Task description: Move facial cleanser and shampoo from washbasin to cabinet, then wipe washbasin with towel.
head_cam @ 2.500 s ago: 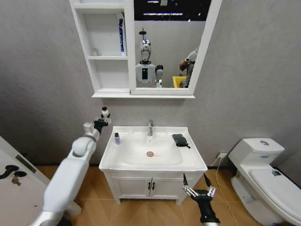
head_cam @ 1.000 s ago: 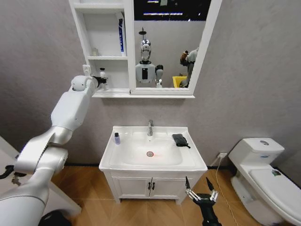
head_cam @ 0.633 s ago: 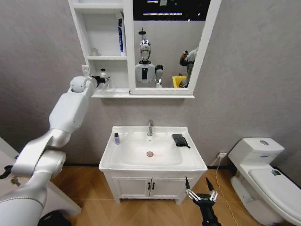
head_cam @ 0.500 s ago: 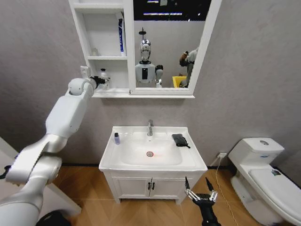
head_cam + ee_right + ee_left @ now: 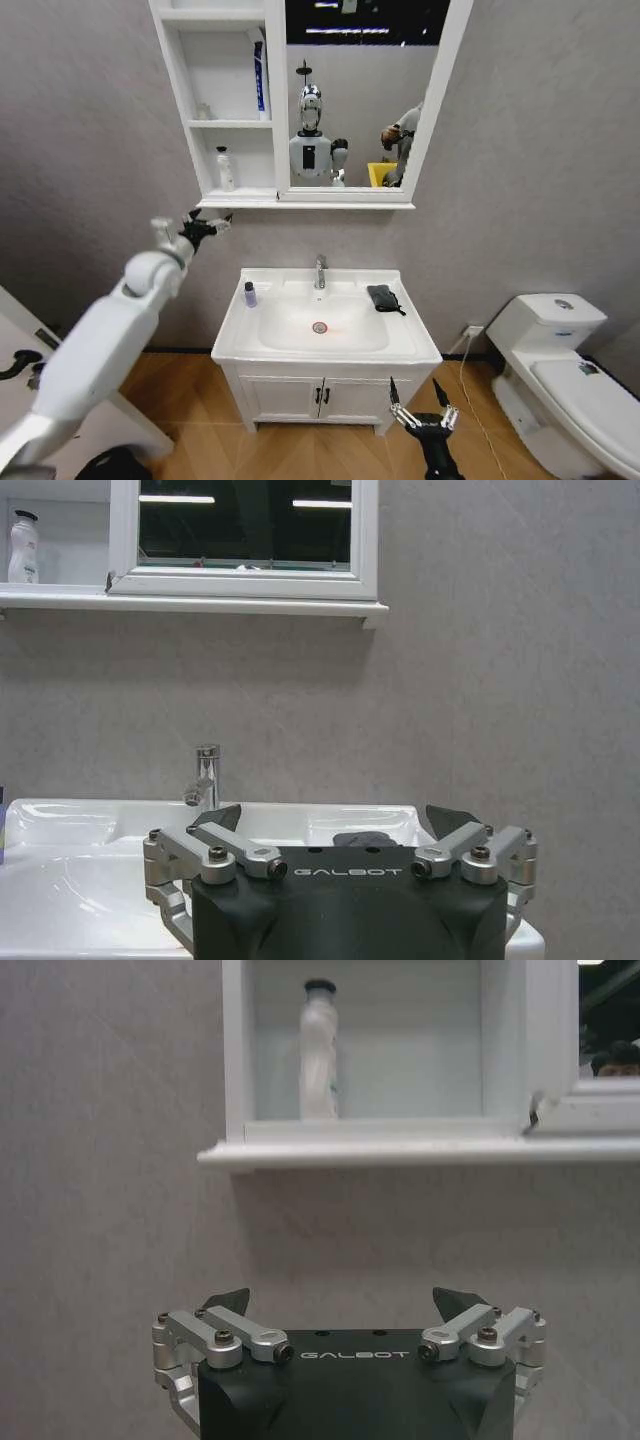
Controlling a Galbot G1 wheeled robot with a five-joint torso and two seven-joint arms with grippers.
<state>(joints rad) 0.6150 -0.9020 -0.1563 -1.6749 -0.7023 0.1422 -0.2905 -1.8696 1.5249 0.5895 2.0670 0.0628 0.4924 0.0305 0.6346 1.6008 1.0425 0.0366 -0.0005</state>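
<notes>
**One bottle on the shelf, one by the sink**

The cabinet (image 5: pixel 236 110) hangs on the wall above the washbasin (image 5: pixel 325 330), its narrow shelves stacked at the left of the mirror (image 5: pixel 360 95). In the lowest compartment a white bottle (image 5: pixel 225 168) with a dark cap stands upright, near the left wall of its slot. The middle compartment holds a tall blue-and-white tube (image 5: pixel 259 78) leaning against its right wall, and a small pale item (image 5: pixel 203 110) whose kind I cannot make out sits at the back left.

The left pincer (image 5: pixel 203 228) hangs in the air just below and left of the cabinet's bottom ledge, apart from it, fingers spread wide with nothing between them. From its own camera the pincer (image 5: pixel 345 1305) faces the wall with the white bottle (image 5: pixel 319 1052) above it on the shelf.

Down on the washbasin surface a small dark purple bottle (image 5: pixel 249 293) stands upright at the back left corner, left of the tap (image 5: pixel 320 271). The towel (image 5: pixel 383 297) lies bunched on the rim at the back right. The bowl itself holds nothing but its red-ringed drain (image 5: pixel 319 327).

The right pincer (image 5: pixel 421 404) waits low in front of the vanity doors, fingers wide apart and empty.
</notes>
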